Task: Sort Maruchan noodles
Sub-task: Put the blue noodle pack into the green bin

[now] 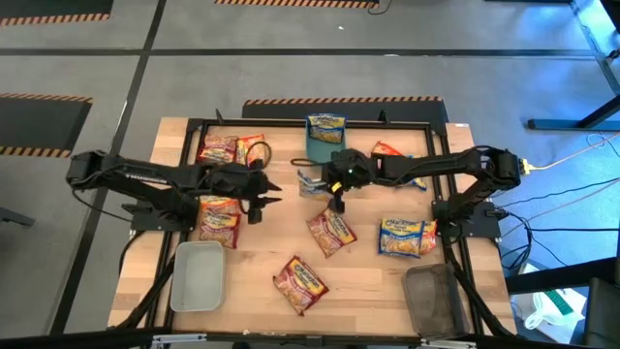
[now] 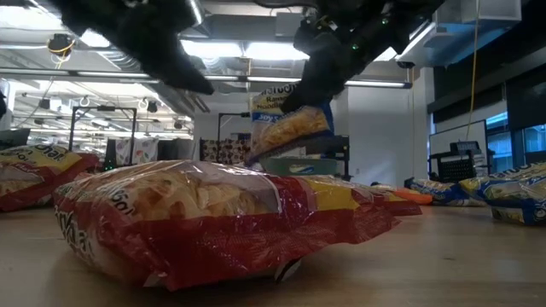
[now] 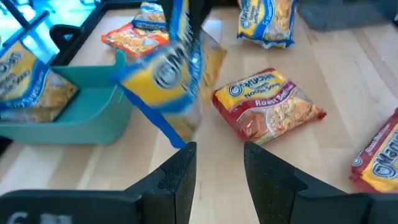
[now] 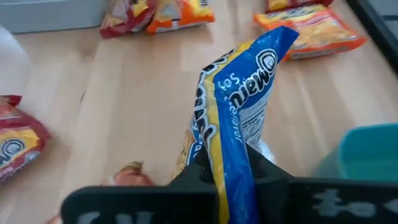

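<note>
Blue-and-yellow noodle packet (image 4: 239, 112) is pinched in my right claw (image 4: 230, 171), fingers shut tight on its upper edge. It hangs clear of the counter (image 1: 368, 281), crumpled and folded lengthwise, just beside the teal tray (image 1: 323, 153) near the counter's far edge.

Teal tray holds one blue-and-yellow packet (image 1: 326, 127), sticking up above the rim; in the left wrist view it shows as a second blue-yellow pack (image 3: 25, 84) inside the tray wall. Grey tray (image 1: 198, 276) sits at the near left corner, nothing visible in it. Dark tray (image 1: 433, 299) at near right; contents can't be made out.

My left claw (image 3: 217, 171) hovers over the counter left of centre, fingers part open with a gap between, holding nothing.

Loose packets: red-pink one (image 1: 331, 232) mid-counter, another red-pink (image 1: 300, 284) nearer the front edge, both flat. A blue-and-yellow pack and an orange pack lie together on the right. Orange packet (image 1: 389, 150) sits behind my right arm. Red-pink and orange packs (image 1: 231, 148) sit far left, and an orange and a red-pink pack (image 1: 219, 219) lie under my left arm. All are crinkly and printed with noodle pictures.
</note>
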`<state>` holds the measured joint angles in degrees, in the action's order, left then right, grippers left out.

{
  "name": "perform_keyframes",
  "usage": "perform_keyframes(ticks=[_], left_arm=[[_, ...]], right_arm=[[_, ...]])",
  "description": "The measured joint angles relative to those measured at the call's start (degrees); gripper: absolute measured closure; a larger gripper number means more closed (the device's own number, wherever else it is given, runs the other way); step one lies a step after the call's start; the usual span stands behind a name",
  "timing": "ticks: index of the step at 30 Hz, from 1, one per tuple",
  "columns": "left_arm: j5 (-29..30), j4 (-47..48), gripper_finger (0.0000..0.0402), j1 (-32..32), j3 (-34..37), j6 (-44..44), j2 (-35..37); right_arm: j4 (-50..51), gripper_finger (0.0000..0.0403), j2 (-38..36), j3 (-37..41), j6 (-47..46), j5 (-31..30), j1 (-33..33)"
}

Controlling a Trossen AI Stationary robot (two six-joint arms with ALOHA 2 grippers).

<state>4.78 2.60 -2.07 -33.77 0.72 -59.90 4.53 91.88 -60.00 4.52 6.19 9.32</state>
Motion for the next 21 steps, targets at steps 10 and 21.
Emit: perform_keyframes(ticks=[10, 21], left_arm=[[0.7, -2.6, 0.0274, 0.0, 7.7, -4.7, 5.1], [0.7, -3.7, 0.0274, 0.0, 7.7, -4.7, 5.1]], right_arm=[[-0.5, 0.0403, -5.8, 0.0, 6.2, 1.6, 11.5], [-6.2, 0.0403, -0.1, -0.1, 19.7, 17.5, 26.6]])
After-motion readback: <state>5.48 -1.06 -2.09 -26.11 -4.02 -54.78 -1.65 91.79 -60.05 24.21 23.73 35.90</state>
